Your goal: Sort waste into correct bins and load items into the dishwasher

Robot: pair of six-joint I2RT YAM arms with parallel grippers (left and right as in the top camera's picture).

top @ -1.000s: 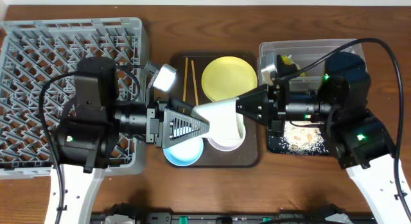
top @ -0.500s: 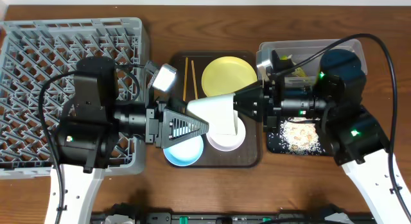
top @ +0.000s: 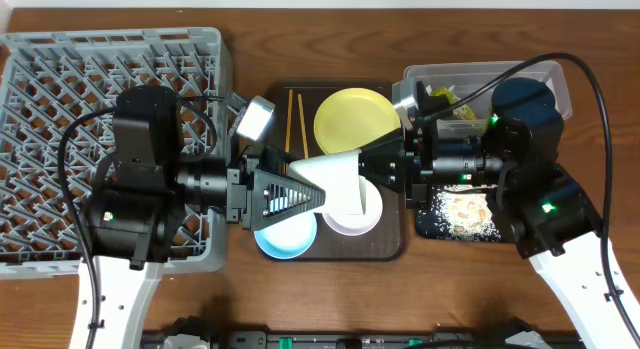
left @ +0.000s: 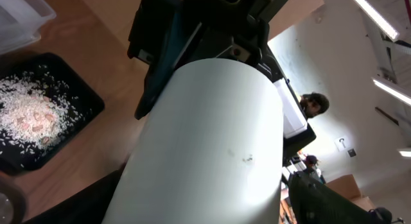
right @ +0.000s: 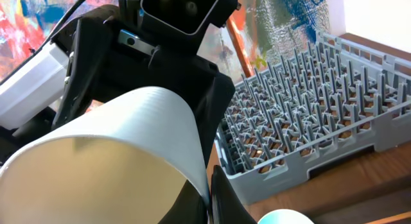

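Observation:
A white cup (top: pixel 335 179) lies on its side in the air above the brown serving tray (top: pixel 392 244), between my two grippers. My right gripper (top: pixel 372 179) is shut on its rim, which the right wrist view shows pinched (right: pixel 209 198). My left gripper (top: pixel 312 194) is open, one finger on each side of the cup's base (left: pixel 192 205). On the tray lie the yellow plate (top: pixel 355 119), the chopsticks (top: pixel 296 124), the white bowl (top: pixel 350 221) and the light blue bowl (top: pixel 285 239). The grey dish rack (top: pixel 60 109) stands at the left.
The clear tub (top: pixel 480 74) at the back right holds a yellow-green wrapper (top: pixel 445 92). The black tray (top: pixel 432 221) in front of it holds rice crumbs (top: pixel 462 211). The tissue is out of view. Both arms crowd the space over the serving tray.
My right gripper has carried the white cup leftward, so its base now sits between the left gripper's fingers. The left arm has stayed still.

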